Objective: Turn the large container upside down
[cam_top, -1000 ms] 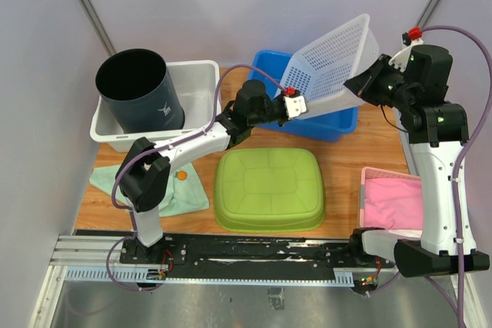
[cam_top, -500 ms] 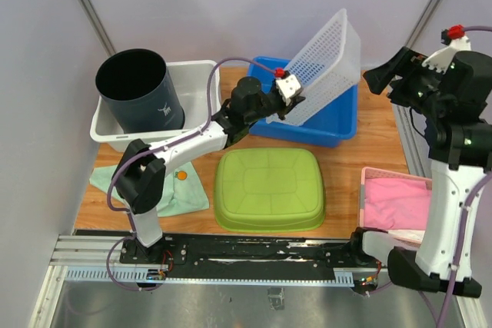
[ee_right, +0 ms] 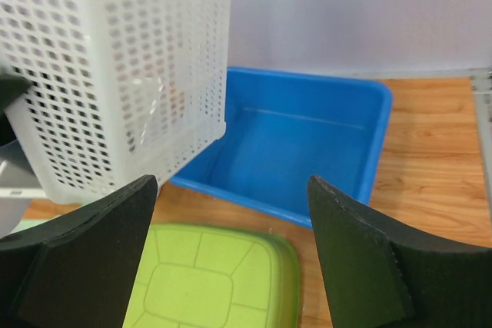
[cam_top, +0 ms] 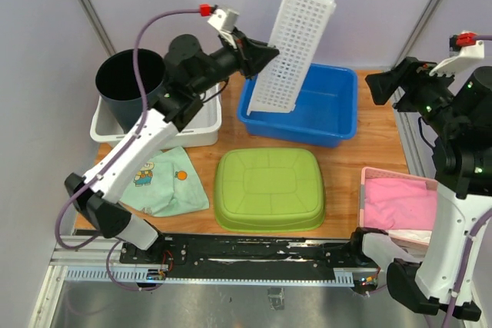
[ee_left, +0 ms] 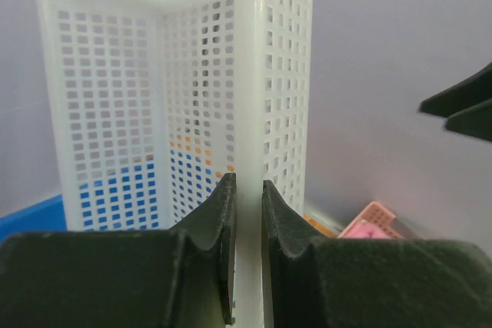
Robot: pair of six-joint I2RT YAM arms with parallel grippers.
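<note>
I'm pinching the white basket (cam_top: 292, 44) by its rim in the left gripper (ee_left: 247, 190), long axis upright over the blue bin (cam_top: 330, 124); right gripper (ee_right: 231, 190) spread, well right.

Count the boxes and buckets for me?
6: black bucket in grey bin back left, blue tub back middle, white basket held over it, green tub front middle, pink basket front right.

White lattice basket (ee_left: 100, 113), rim tight in the left end effector (ee_left: 248, 193)
</note>
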